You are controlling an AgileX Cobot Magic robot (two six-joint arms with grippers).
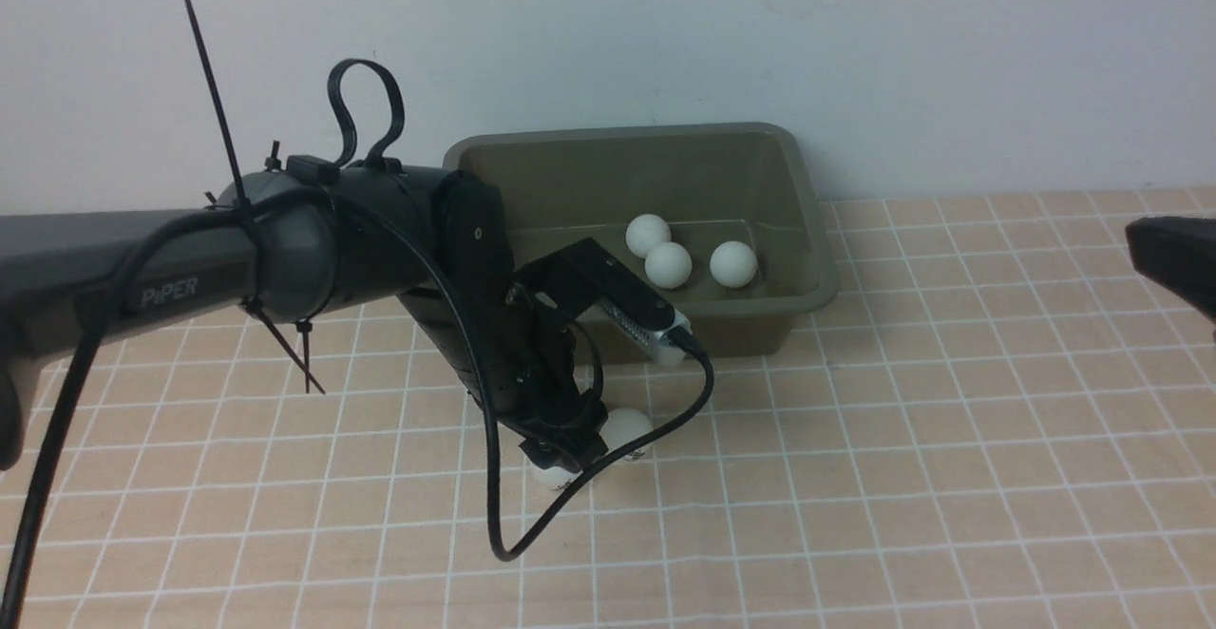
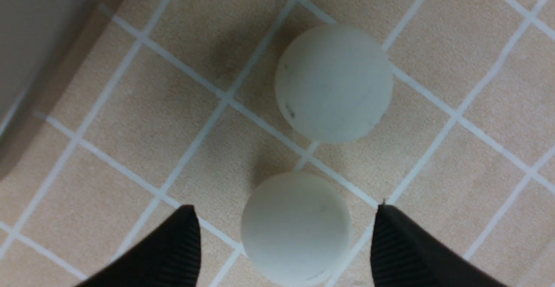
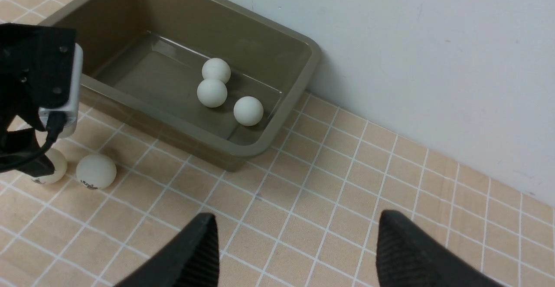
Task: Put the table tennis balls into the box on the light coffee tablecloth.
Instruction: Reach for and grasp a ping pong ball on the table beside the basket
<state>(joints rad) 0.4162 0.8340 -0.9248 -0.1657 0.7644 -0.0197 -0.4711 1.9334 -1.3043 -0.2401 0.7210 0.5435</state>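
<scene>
1. Arm on the left comes in from the left edge of the front view. It bends down in the middle, so the left gripper [image 1: 567, 463] points down at the cloth [image 1: 950, 477] and is low over it.
2. Its jaws are wide apart and hold nothing.
3. One ball [image 2: 297, 230] lies on the cloth right between the two fingers [image 2: 173, 252]. There is a gap on each side, so the fingers do not touch it.
4. A second ball [image 2: 334, 83] lies on the cloth just past the first one, near it but not touching.
5. In the front view the second ball peeks out to the right of the left gripper, in the lower middle. The first ball is mostly hidden under the gripper.
6. The box [image 1: 807, 192] sits in the upper middle of the front view, by the white wall [image 1: 665, 30]. Three balls [image 1: 668, 265] are in it. Two of them touch and the third is just beside them.
7. The right gripper [image 3: 297, 215] shows only as a dark bit at the right edge of the front view, well apart from the balls on the cloth. Its jaws are wide apart and hold nothing.
8. A black cable [image 1: 494, 477] hangs in a loop in front of the left gripper. A small camera [image 1: 636, 315] on that wrist covers part of the box's front wall.
</scene>
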